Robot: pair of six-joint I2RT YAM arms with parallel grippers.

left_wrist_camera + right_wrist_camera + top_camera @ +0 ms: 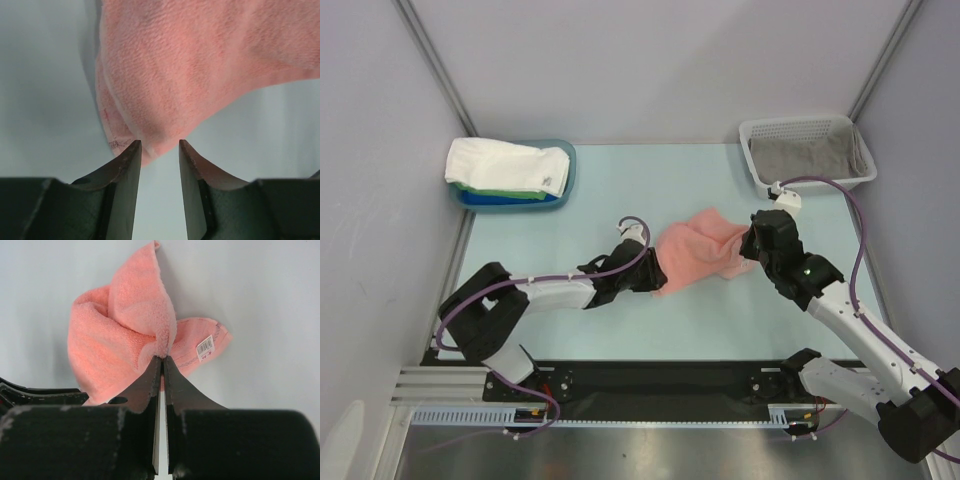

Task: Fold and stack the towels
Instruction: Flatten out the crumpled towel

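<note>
At the centre of the pale table [720, 320], a salmon pink towel [698, 250] lies bunched and partly lifted between the two arms, its white tag [205, 347] showing on a flap that rests flat. The right gripper [162, 359] has its jaws pinched tight on a raised fold of the cloth. The left gripper [159, 142] stands with a narrow gap between its jaws, the towel's opposite corner just at the tips and apparently not clamped. The step in hand looks like spreading the cloth flat before the first fold. To do it well, the left gripper likely needs to advance until the corner sits fully between its pads, then close. Both arms should then draw apart evenly, low over the table, so the towel opens without twisting. The right grip appears to hold several layers, which may keep the cloth from opening out unless it is re-taken at a single corner. At the far left, a stack of folded towels [510, 168] in white, green and blue fills the blue tray [570, 160]. At the far right, a grey towel [805, 155] waits in the white basket [807, 122].
</note>
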